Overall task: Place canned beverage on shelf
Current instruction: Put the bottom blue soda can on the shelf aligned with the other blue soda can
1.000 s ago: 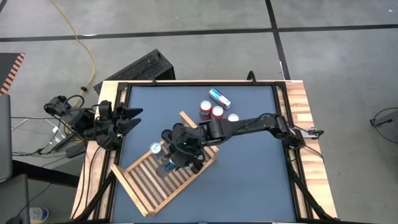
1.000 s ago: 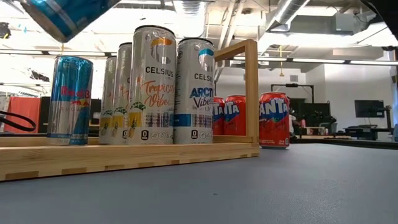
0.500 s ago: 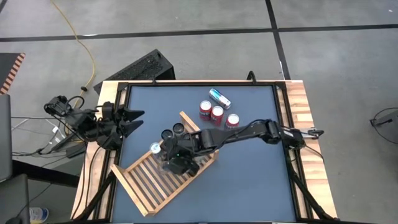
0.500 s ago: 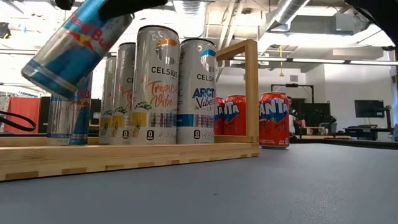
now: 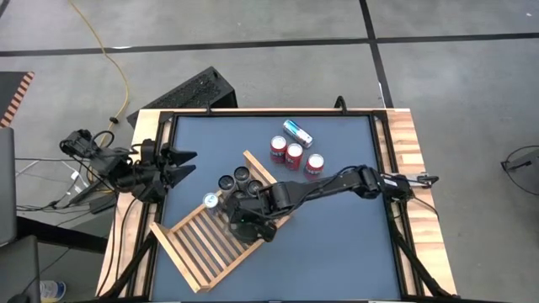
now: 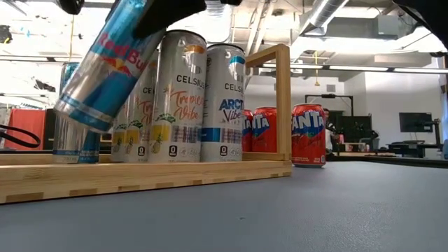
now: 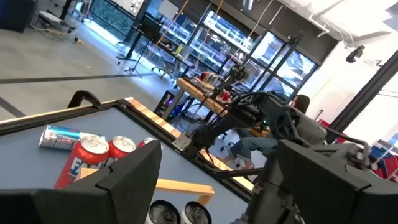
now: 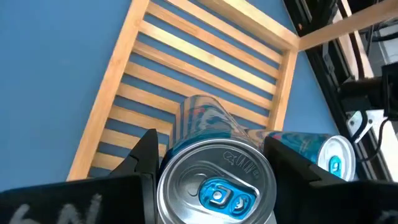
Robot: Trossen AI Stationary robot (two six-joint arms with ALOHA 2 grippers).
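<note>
Blue-and-silver can [image 6: 112, 66] — pale wood shelf [image 5: 206, 248] — red cans [image 5: 293, 153].

Bright overhead glare, perhaps overexposed.

Two dark, jointed arms of matte black segments. The left gripper [image 5: 187, 162] ends in two tapering, pointed black fingers [image 7: 134, 177], broad and flat-faced up close. Behind it, black cables loop around the wrist housing. The right gripper [image 5: 247, 220] has blunt black fingers [image 8: 148, 151]; behind it, a slender black forearm.
</note>
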